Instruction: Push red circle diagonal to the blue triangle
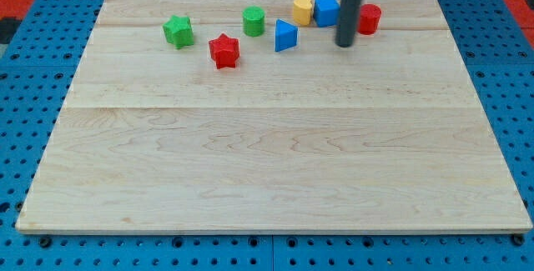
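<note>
Since my tip [345, 44] has no jaws, it only pushes: red circle [369, 18] lies just right of it, blue triangle [285, 36] left.

The rod [350, 8] hides the red circle's [370, 19] left edge and part of the blue cube [325, 11]; the rod's upper end is cut off above the red circle.

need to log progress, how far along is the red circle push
Done: my tip has reached the red circle, standing at its lower left. In hand: nothing shows a push either way. Left: the circle sits right of the blue cube, well off from the blue triangle.
</note>
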